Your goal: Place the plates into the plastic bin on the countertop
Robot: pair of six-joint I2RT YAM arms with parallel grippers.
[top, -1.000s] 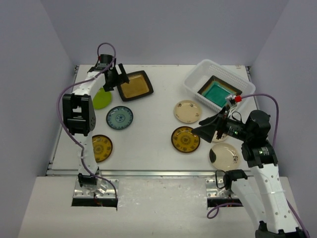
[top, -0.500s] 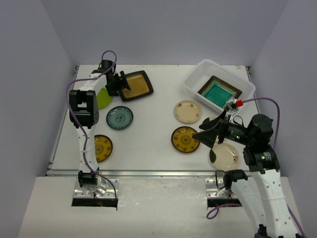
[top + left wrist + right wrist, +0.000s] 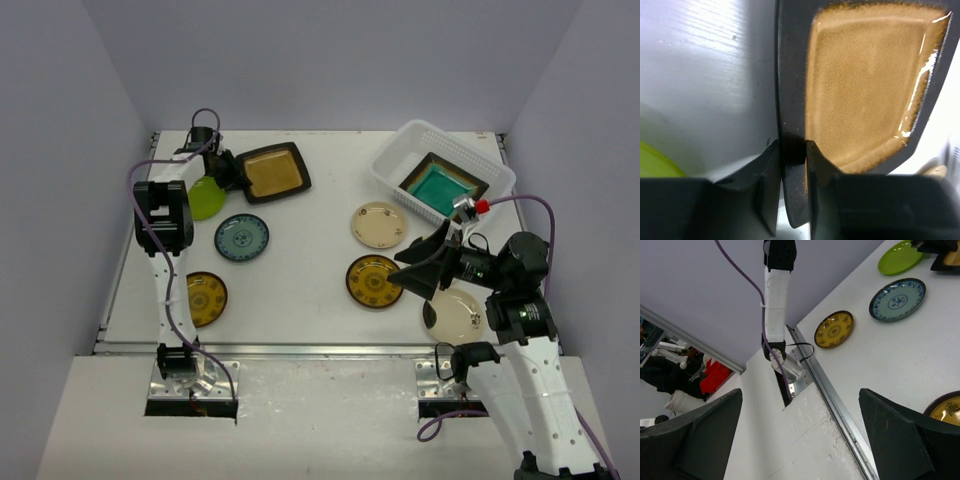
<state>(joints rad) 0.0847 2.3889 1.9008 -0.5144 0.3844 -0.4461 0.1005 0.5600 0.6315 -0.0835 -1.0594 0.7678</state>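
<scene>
Though far from bin (image 3: pixel 398 163), amber plate (image 3: pixel 860 85) rim within clenched left end effector (image 3: pixel 791 147)

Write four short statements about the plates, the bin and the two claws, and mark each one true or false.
1. The teal square plate lies inside the plastic bin. True.
2. The left claw is clamped on the dark rim of the amber square plate. True.
3. The right claw is carrying a cream plate. False: it is open and holds nothing.
4. The blue-patterned plate is in the bin beside the teal one. False: it lies on the countertop, on the left side, far from the bin.
</scene>
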